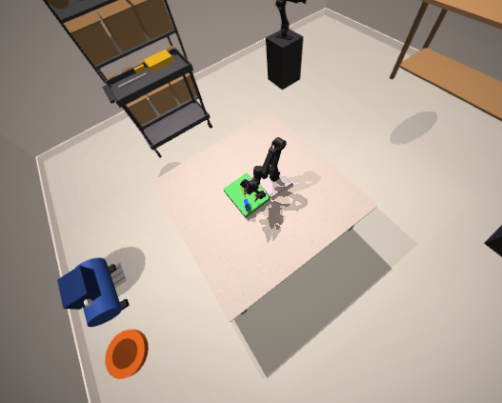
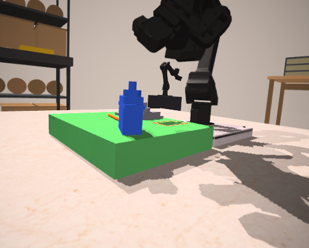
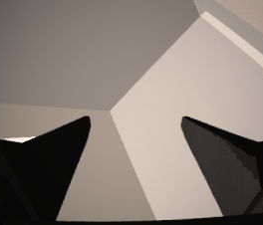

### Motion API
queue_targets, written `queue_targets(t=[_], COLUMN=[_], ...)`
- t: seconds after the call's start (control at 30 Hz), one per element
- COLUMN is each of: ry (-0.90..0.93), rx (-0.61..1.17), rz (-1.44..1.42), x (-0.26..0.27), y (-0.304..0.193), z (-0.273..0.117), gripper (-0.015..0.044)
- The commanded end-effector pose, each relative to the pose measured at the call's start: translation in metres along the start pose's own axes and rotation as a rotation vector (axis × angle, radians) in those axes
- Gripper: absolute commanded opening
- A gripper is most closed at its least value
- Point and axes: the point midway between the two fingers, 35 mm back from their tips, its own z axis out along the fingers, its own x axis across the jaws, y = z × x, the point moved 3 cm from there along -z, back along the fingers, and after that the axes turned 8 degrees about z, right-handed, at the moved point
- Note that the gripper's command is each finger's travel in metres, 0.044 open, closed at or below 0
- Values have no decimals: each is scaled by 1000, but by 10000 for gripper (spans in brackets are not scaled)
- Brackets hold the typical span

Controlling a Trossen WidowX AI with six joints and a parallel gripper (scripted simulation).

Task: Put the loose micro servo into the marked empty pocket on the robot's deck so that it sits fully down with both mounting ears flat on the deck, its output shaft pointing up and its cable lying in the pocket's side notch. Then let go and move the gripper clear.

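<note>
Pale walls, a dark shelving rack (image 1: 125, 53) stacked with brown boxes and a wooden side bench (image 1: 463, 44) frame a desk (image 1: 287, 258) with a pinkish, marbled top, on which the green deck (image 2: 106, 147) is set.

Little of the task can be counted as done. The blue micro servo (image 2: 131, 112) is seen standing loose and upright on the deck's top face, near its front corner in the exterior view, with its stepped output shaft pointing up. An orange cable (image 2: 113, 116) trails from it across the green surface. The marked pocket (image 2: 170, 123), outlined in orange, lies further back on the deck and appears unoccupied; a small grey part (image 2: 150, 113) sits beside it. Grasping, carrying, seating with the ears flat, routing the cable into the side notch and retreating are all judged to remain.

The end effector (image 3: 135, 149) is held wide apart with nothing between its fingers; only wall and floor are framed in the wrist view, so it is aimed away from the deck. It is judged to be raised well above the deck, on the pocket side, well apart from the servo. The servo lies below it and toward the deck's front edge, untouched.
</note>
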Motion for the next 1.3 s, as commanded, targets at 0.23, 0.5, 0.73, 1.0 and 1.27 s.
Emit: queue_targets(t=[0.23, 0.5, 0.73, 1.0, 1.27], ry=[-18, -69, -138, -243, -374], rx=[-78, -189, -278, -366, -434], rz=[-126, -313, -477, -665, -851], x=[4, 9, 12, 15, 16], y=[12, 29, 44, 59, 74], z=[12, 26, 37, 45, 51], gripper=[440, 440, 440, 440, 440])
